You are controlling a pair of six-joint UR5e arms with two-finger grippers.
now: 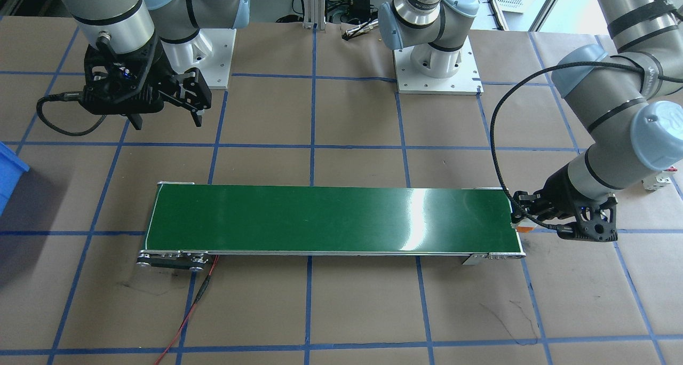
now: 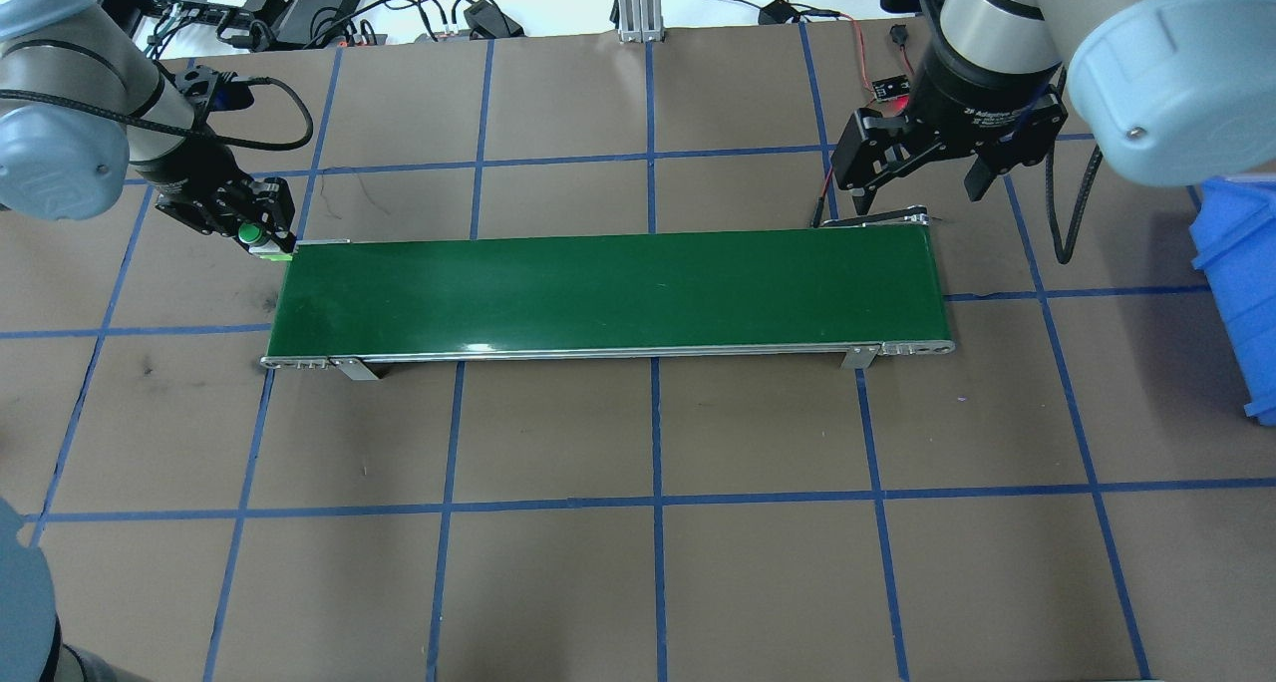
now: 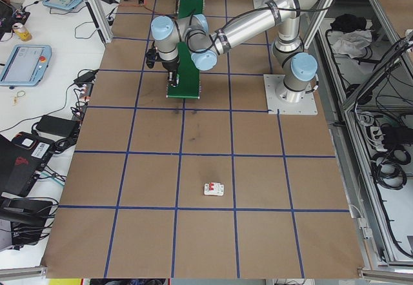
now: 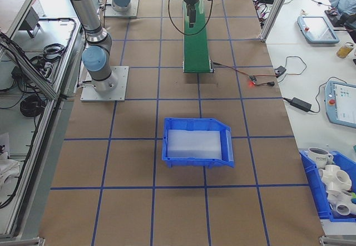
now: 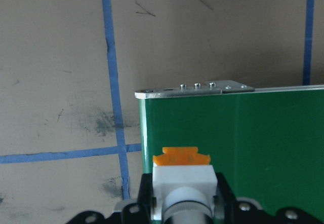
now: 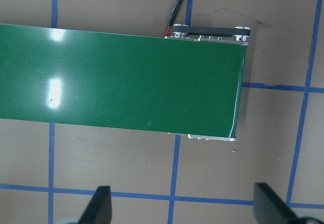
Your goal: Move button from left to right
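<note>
The button (image 2: 256, 235), with its green cap, white body and orange base, is held in my left gripper (image 2: 261, 238), which is shut on it. It hangs at the far corner of the green conveyor belt's (image 2: 608, 288) left end. The left wrist view shows the button (image 5: 182, 176) between the fingers, its orange base pointing at the belt (image 5: 253, 143) edge. I cannot tell whether it touches the belt. In the front-facing view this left gripper (image 1: 520, 215) is at the belt's right end. My right gripper (image 2: 919, 191) hovers open and empty above the belt's other end (image 6: 121, 77).
A blue bin (image 2: 1241, 283) stands on the table beyond the belt's right end. A white circuit breaker (image 3: 213, 189) lies on the brown table off to the robot's left. A red wire (image 1: 187, 311) runs from the belt's motor end.
</note>
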